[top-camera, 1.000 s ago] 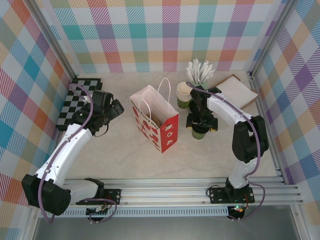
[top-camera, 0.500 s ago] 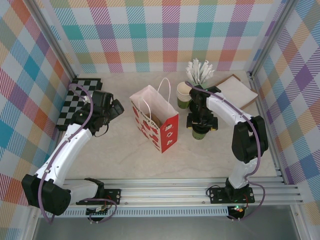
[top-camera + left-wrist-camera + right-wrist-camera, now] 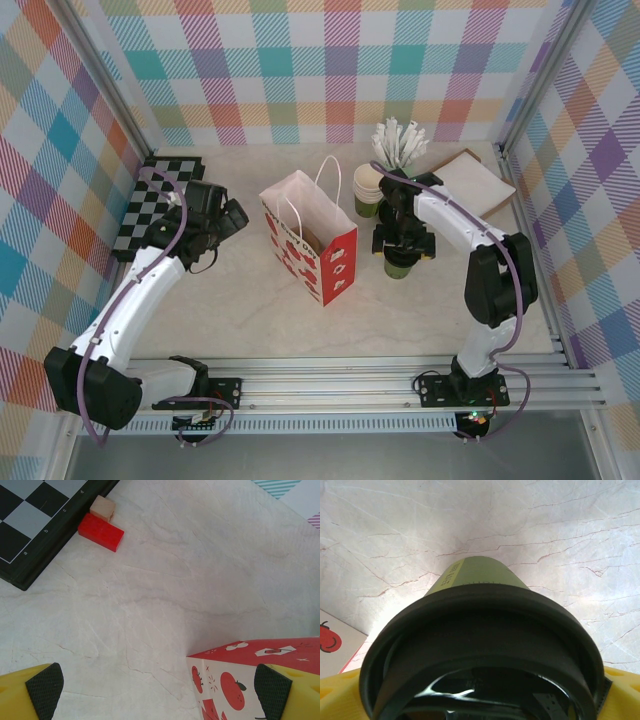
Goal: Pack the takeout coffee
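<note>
My right gripper (image 3: 400,243) is open around the cup (image 3: 480,577) near its stiff lid (image 3: 480,645); left gripper (image 3: 159,687) gapes.

Dull olive green on the small paper cup (image 3: 480,577), glossy black on its round plastic lid (image 3: 480,645). Bright yellow fingers (image 3: 15,697) with black pads (image 3: 45,690) on the left gripper (image 3: 159,690). Toward ten o'clock there, black-and-grey checks on the square chessboard (image 3: 35,525), plus a red plastic brick (image 3: 101,532) and a pale tan wooden cube (image 3: 102,508). Red and white with tomato prints on the paper bag (image 3: 338,268). Cream with faint veining across the marble-look table (image 3: 250,310). Pastel plaid on the walls (image 3: 330,70).
</note>
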### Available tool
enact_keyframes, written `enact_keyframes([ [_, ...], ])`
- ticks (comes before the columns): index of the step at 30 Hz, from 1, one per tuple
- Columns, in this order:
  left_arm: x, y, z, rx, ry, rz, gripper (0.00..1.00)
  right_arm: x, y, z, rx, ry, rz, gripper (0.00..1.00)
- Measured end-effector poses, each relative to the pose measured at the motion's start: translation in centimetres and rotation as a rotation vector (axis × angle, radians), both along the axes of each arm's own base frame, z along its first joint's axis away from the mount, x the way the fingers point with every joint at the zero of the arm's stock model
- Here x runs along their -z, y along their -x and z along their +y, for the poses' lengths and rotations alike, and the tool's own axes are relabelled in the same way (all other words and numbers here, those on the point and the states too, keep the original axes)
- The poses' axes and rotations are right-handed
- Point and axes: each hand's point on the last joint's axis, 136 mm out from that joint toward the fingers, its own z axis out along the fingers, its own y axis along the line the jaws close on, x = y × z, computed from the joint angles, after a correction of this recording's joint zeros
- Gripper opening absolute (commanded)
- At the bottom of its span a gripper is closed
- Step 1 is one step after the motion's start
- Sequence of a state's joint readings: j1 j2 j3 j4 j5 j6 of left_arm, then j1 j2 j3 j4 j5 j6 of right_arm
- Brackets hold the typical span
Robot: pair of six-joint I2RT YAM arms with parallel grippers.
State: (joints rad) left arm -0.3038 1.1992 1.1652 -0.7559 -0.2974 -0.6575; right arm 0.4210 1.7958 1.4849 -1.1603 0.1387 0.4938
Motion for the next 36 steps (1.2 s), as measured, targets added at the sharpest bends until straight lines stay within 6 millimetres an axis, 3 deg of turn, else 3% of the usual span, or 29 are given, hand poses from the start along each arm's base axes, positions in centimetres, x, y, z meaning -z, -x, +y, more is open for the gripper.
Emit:
enact_keyframes([
  [13, 0.1, 0.0, 0.0, 0.000, -0.001, 0.004, 1.00, 0.3, 0.2, -0.1, 0.000, 0.000, 0.001, 0.95],
  [18, 0.3, -0.1, -0.2, 0.005, 0.003, 0.011, 1.00, 0.3, 0.2, -0.2, 0.002, 0.005, 0.000, 0.76],
  [27, 0.9, -0.5, -0.9, 0.046, 0.013, 0.036, 1.00, -0.3, 0.1, -0.5, -0.015, 0.019, -0.024, 0.70],
  [31, -0.4, -2.2, -2.0, 0.125, 0.031, 0.012, 1.00, -1.8, 0.2, -0.8, -0.048, 0.016, -0.061, 0.67],
  [36, -4.1, -6.1, -4.3, 0.295, 0.039, -0.062, 1.00, -5.4, 0.3, -1.0, -0.114, -0.002, -0.137, 0.63],
])
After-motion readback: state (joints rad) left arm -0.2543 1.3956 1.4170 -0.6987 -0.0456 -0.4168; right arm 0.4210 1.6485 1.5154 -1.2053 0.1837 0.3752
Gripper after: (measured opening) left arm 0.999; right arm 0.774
